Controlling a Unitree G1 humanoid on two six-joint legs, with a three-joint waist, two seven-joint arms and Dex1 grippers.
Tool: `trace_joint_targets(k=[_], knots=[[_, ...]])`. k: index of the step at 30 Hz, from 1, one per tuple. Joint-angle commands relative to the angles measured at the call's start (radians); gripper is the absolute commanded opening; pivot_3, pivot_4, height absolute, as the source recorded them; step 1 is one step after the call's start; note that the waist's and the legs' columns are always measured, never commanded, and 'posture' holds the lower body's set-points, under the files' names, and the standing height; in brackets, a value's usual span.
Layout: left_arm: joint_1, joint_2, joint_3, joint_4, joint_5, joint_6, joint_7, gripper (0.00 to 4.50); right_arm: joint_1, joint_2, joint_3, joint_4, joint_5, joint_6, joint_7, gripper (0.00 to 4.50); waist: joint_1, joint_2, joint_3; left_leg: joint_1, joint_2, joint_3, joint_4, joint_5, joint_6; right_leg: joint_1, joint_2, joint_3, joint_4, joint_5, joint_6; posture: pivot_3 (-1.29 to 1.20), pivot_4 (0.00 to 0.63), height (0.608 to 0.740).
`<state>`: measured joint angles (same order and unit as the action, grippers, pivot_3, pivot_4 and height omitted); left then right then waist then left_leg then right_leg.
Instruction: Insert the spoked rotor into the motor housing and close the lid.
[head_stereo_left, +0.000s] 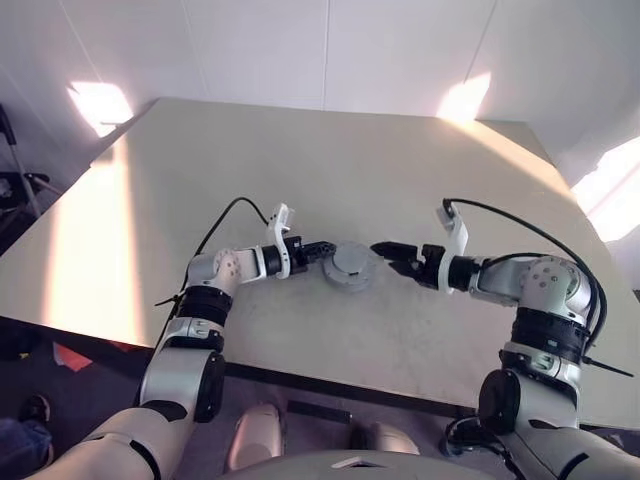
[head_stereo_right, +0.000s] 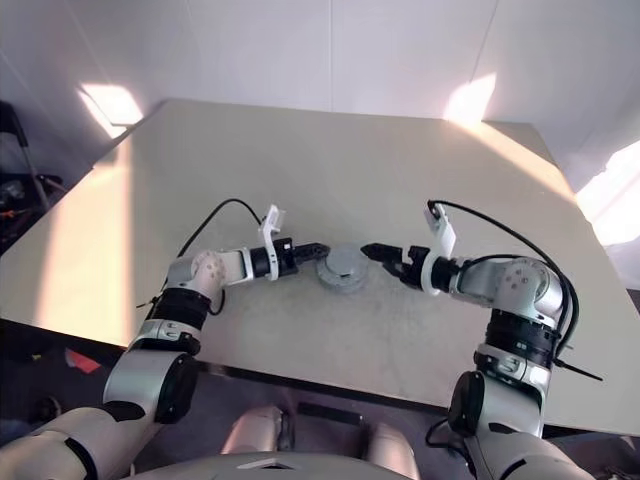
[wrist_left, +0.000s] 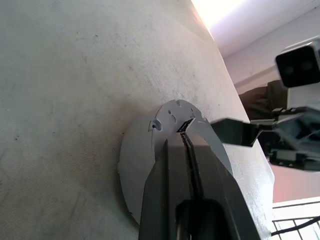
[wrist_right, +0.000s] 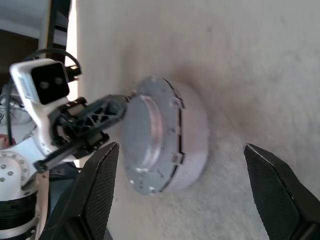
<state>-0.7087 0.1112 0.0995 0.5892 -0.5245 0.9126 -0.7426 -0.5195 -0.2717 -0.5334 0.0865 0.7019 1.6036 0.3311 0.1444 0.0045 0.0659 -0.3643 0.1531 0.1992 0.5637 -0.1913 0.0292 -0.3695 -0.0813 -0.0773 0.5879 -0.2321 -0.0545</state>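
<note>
**Closed motor housing on a table between two robot grippers**

A pale table (head_stereo_left: 400, 180) is seen from above, with patches of sunlight at its far corners and along one side. Near the middle of the table, the motor housing (head_stereo_left: 350, 267) is resting on the table top as a round grey puck. Its lid (wrist_right: 150, 137) is seated on top, a flat grey disc with small notches around the rim. The left gripper (head_stereo_left: 322, 251) is clenched shut, and its joined fingertips are laid against the left edge of the lid. The right gripper (head_stereo_left: 385, 252) is spread wide and holds nothing; its fingers are kept just beside the housing on the right, apart from it.
</note>
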Motion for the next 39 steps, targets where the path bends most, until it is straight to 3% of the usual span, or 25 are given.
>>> trace_joint_targets(k=[1,20,26,31,33,34,36,39], knots=[[0.002,0.007,-0.005,0.011,0.017,0.002,0.014,0.00,0.008,0.007,0.009,-0.047,0.039,0.011,-0.031,4.47,0.000,0.001,-0.001,-0.001,0.000,0.000,0.000,0.000,0.000,-0.001,0.000,0.000,0.000,0.000,0.000,0.00,0.000,0.740],[-0.012,0.024,0.007,0.019,0.020,-0.014,0.025,0.00,-0.092,0.254,-0.095,-0.012,0.068,0.002,-0.127,4.47,-0.014,0.002,-0.001,-0.001,0.000,0.000,-0.001,0.001,-0.002,-0.002,0.000,0.000,0.002,0.000,0.000,0.00,0.000,0.740],[-0.015,0.025,0.007,0.025,0.022,-0.020,0.028,0.00,-0.089,0.294,-0.036,0.023,0.021,-0.056,-0.148,4.47,-0.017,0.002,-0.001,-0.001,0.000,0.000,-0.001,0.002,-0.003,-0.002,0.000,0.000,0.002,0.000,0.000,0.00,0.000,0.740],[-0.022,0.033,0.013,0.036,0.027,-0.025,0.026,0.00,-0.068,0.270,0.017,0.025,-0.011,-0.058,-0.144,2.92,-0.017,0.002,-0.001,-0.001,0.000,0.000,-0.001,0.002,-0.003,-0.002,0.000,0.000,0.002,0.000,0.001,0.00,0.000,0.740],[-0.023,0.033,0.013,0.038,0.029,-0.027,0.026,0.00,-0.072,0.265,0.012,0.038,-0.018,-0.076,-0.145,2.92,-0.016,0.002,-0.001,-0.001,0.000,0.000,-0.001,0.002,-0.003,-0.002,0.000,0.000,0.003,0.001,0.001,0.00,0.000,0.740],[-0.023,0.032,0.014,0.039,0.030,-0.029,0.026,0.00,-0.075,0.264,0.006,0.043,-0.018,-0.082,-0.143,2.47,-0.016,0.002,-0.001,0.000,0.000,0.000,-0.001,0.002,-0.003,-0.001,0.000,0.000,0.003,0.000,0.001,0.00,0.000,0.740],[-0.023,0.032,0.014,0.041,0.031,-0.032,0.025,0.00,-0.078,0.262,0.000,0.048,-0.015,-0.089,-0.140,2.16,-0.016,0.002,-0.001,0.000,0.000,0.000,-0.001,0.002,-0.004,-0.001,0.000,0.000,0.003,0.000,0.001,0.00,0.000,0.740],[-0.029,0.032,0.040,0.047,0.018,-0.044,0.032,0.00,-0.123,0.274,-0.075,0.062,0.018,-0.112,-0.150,2.07,-0.015,0.002,-0.001,0.001,0.000,-0.001,-0.001,0.002,-0.004,0.000,0.000,0.000,0.003,0.001,0.001,0.00,0.000,0.740]])
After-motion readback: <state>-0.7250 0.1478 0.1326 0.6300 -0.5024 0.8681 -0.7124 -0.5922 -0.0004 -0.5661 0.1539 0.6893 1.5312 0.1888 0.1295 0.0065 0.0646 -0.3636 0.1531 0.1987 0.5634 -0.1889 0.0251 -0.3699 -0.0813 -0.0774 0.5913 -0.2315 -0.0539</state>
